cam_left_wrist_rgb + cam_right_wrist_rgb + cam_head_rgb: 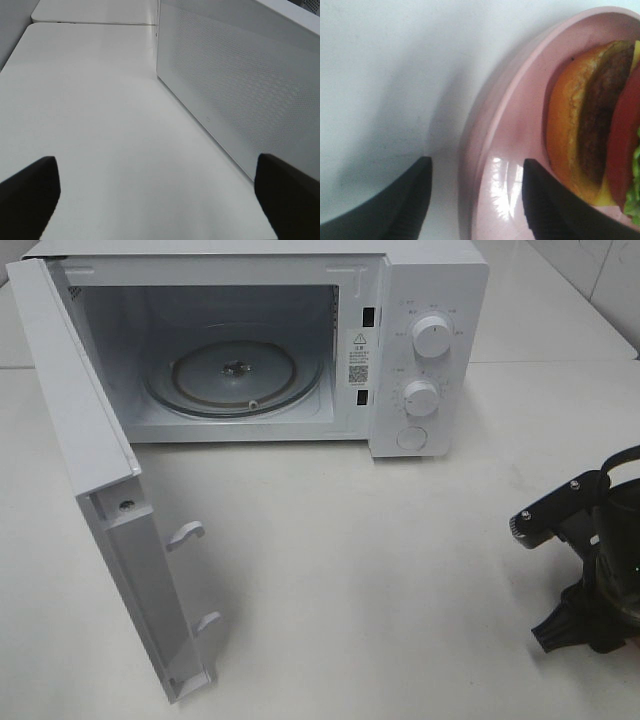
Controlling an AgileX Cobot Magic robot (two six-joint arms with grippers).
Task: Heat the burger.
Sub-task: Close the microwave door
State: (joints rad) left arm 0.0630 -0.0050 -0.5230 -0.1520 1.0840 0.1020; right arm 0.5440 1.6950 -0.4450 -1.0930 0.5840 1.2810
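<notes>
Plate rim sits between your right end effector's parted jaws—close squarely there, clear of the burger—left end effector idles wide open.

You see a microwave cased in smooth white plastic or painted metal, its door faced with a finely perforated matt panel, and inside it a clear, glossy glass turntable; the table under it is smooth, matt white. On the right wrist view you have a pink plate with a glossy, glazed-looking finish that throws bright highlights, and on it the burger with an orange-brown bun, a coarse, grainy dark patty, a smooth red slice and frilly green lettuce. The right gripper's fingers look like matt black plastic or rubber, ribbed along the inner face.
</notes>
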